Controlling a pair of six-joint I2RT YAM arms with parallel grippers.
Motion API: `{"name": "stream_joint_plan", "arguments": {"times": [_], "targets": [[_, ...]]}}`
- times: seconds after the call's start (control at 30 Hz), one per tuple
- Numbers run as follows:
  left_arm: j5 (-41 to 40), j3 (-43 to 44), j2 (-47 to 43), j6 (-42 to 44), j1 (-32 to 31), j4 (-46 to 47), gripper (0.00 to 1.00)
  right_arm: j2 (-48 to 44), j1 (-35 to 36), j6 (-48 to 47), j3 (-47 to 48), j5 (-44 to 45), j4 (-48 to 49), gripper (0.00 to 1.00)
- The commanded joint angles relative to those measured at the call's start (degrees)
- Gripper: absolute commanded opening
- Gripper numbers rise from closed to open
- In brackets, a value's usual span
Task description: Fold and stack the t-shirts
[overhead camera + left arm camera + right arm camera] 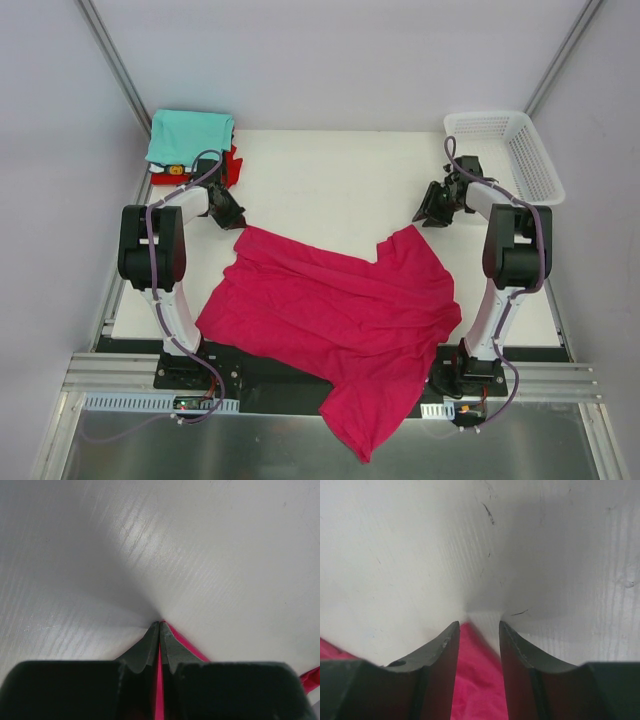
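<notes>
Pink t-shirt (340,315) lay sprawled across the lower middle. Left gripper (159,625) was clamped on its upper-left corner; right gripper (478,624) sat parted over the upper-right corner, gripping nothing.

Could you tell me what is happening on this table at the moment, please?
Two robot arms are working on a large magenta t-shirt spread loosely on the white table, part hanging over the near edge. The left gripper is shut on its far left corner. The right gripper is open at the far right corner, holding nothing. A folded teal t-shirt lies on a red one at far left. A white basket sits far right.
</notes>
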Motion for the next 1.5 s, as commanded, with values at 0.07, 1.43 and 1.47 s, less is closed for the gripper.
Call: {"name": "stream_joint_plan", "arguments": {"times": [0.07,1.43,1.47], "targets": [[-0.06,1.61,-1.52,0.18,0.11,-0.54,0.00,-0.17,-0.26,0.40,-0.93,-0.35,-1.73,0.40],[-0.15,12.51,4.02,0.97,0.90,-3.35,0.00,5.01,1.51,-1.00,14.88,2.99,-9.28,0.01],[-0.23,13.21,4.37,1.14,1.08,-3.52,0.00,5.36,1.50,-0.91,16.01,3.07,-9.38,0.01]]}}
